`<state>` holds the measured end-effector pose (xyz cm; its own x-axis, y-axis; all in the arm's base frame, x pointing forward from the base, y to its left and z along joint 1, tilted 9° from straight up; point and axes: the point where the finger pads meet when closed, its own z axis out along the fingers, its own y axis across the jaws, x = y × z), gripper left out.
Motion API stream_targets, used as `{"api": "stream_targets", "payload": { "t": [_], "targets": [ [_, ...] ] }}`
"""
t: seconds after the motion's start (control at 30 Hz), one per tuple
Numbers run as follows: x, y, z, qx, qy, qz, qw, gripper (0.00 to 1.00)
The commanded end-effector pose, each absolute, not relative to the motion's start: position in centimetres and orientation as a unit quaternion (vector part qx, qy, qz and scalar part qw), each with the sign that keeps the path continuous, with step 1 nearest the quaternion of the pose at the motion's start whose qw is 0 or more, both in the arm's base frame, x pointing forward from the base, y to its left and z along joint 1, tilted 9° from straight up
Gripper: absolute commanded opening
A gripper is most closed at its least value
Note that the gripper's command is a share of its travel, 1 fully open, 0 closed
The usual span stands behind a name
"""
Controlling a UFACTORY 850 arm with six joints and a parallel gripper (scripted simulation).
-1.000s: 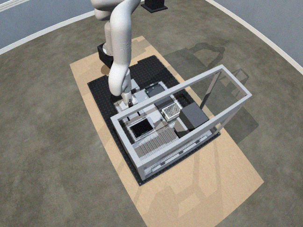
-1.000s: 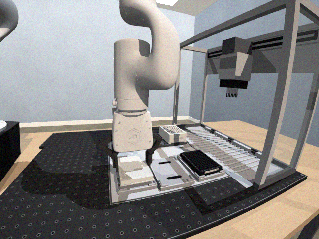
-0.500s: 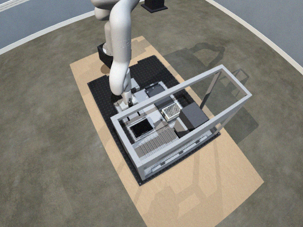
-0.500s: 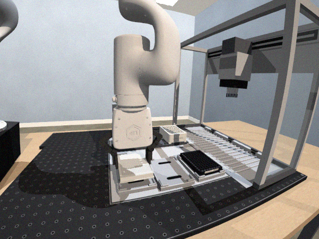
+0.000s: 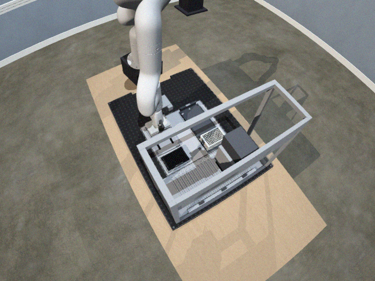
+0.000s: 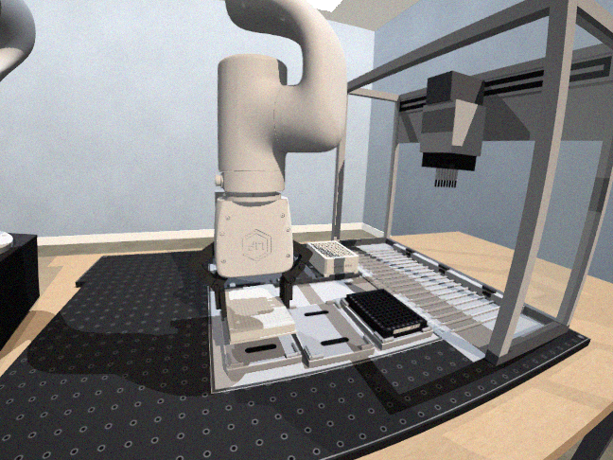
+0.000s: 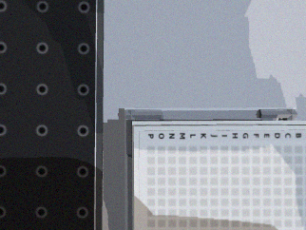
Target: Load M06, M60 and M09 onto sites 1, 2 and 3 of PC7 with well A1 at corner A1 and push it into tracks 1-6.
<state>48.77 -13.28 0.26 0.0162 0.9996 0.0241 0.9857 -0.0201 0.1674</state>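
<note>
Pincer (image 6: 251,303): I see it clamped wide across M60 (image 6: 259,316), the pale 384-well plate, fingers (image 6: 286,291) pressed to its sides. The plate hangs just above nest S1, not seated; in the wrist view its row letters run P down to B along the top edge.

PC7, my landmark: lies loose on the apron (image 6: 346,368). The nest next to S1 shows bare slots. The nest farthest from me carries a black plate (image 6: 386,311), which I cannot identify by label.

On PC7: a white deep block with a grid of wells (image 6: 332,256), standing at the rail end.

To the rail side of PC7: the ribbed loading rails (image 6: 430,291), under the grey frame (image 6: 536,198) and pipetting head (image 6: 450,123).

Under everything: the black perforated board (image 6: 123,396) on the desk (image 6: 495,425).
</note>
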Motion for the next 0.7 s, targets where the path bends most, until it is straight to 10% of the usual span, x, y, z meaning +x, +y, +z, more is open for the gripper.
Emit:
{"api": "stream_targets", "payload": {
  "t": [0.0, 0.67],
  "targets": [
    [48.8, -13.3, 0.6, 0.711, 0.698, 0.067, 0.048, 0.0],
    [48.3, -13.4, 3.6, 0.711, 0.698, 0.067, 0.048, 0.0]
  ]
}}
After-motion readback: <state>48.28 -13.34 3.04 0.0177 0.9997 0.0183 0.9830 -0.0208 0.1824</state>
